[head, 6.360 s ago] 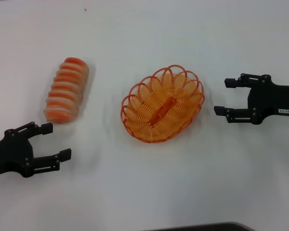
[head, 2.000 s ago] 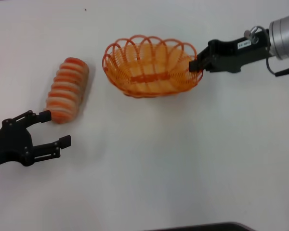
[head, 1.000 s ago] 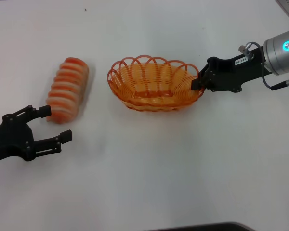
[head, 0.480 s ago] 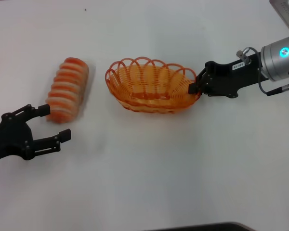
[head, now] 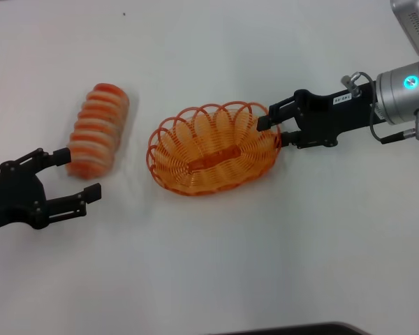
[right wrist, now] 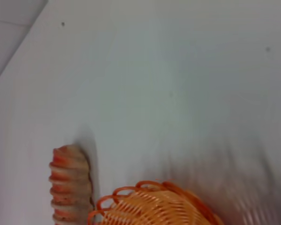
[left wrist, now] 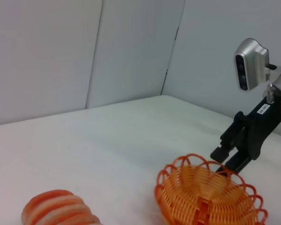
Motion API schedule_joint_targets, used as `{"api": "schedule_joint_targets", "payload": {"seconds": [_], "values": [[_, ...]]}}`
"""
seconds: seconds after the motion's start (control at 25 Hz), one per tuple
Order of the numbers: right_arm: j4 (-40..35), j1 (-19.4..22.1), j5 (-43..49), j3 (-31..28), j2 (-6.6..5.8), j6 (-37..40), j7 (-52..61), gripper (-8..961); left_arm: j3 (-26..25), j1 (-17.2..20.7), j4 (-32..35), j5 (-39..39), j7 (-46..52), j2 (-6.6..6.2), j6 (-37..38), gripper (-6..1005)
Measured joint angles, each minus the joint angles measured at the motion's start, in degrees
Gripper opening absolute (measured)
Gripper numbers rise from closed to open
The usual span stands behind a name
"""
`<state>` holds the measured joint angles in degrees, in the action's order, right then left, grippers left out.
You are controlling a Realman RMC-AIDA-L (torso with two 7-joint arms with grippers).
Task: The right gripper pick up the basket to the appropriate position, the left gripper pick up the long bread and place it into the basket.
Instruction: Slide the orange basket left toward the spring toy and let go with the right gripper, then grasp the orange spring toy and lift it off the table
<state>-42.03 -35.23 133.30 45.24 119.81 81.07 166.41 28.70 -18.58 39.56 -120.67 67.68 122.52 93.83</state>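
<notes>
head view: an oval orange woven-wire basket (head: 213,149) sits flat near the middle of a white table (head: 216,258). the right end effector (head: 272,126), a black labelled claw on a silver arm, is at the basket's right rim with fingers parted around it, apparently letting go. a long loaf striped orange-red and cream (head: 96,130) lies to the basket's left, apart from it. the left end effector (head: 72,176), a plain black claw, is wide open just near of the loaf, holding nothing.

left wrist view: the loaf (left wrist: 58,208) is close, the basket (left wrist: 208,197) beyond it, the right end effector (left wrist: 221,157) at its far rim.

right wrist view: basket rim (right wrist: 154,206) and loaf (right wrist: 69,185) side by side.

judgement: basket placement looks done; picking and placing the bread remains.
</notes>
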Motion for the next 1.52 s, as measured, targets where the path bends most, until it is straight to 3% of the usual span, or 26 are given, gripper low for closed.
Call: {"api": "schedule_joint_targets", "payload": {"seconds": [0.2,0.36,0.56,0.76,0.96,1.08,1.28,1.52], "values": [[-3.01,1.29,-3.38,-1.07,-0.77,1.04,-4.48,473,0.01,0.08,-0.01,0.98,0.19,0.00,0.08,884],[-3.89,2.57,-8.27,-4.33,-2.69,3.17,-12.73,595,0.03,-0.06,-0.17,1.12,0.30,0.09,0.11,883],[-3.99,6.32,-17.59,-8.80,-3.51,8.79,-34.44,660,0.03,-0.18,-0.98,2.28,0.36,0.45,0.13,882],[-3.50,9.71,-19.22,-8.60,-3.04,14.74,-63.43,688,-0.04,-0.23,-2.54,2.61,0.97,0.46,-0.10,880],[-2.68,13.75,-16.18,-9.51,-0.26,13.19,-88.77,711,-0.06,0.14,-3.56,2.64,1.01,0.28,-0.34,879],[0.10,15.64,-17.07,-10.08,-0.15,13.21,-99.75,748,-0.06,0.43,-4.12,2.64,1.04,0.11,-0.35,878],[0.26,17.05,-15.44,-10.97,-0.46,12.65,-105.37,886,-0.05,0.55,-4.28,2.38,1.83,0.08,-1.41,876],[0.19,17.14,-14.31,-10.94,-0.47,12.13,-106.24,930,-0.05,0.26,-4.32,2.58,3.12,0.08,-3.21,874]]}}
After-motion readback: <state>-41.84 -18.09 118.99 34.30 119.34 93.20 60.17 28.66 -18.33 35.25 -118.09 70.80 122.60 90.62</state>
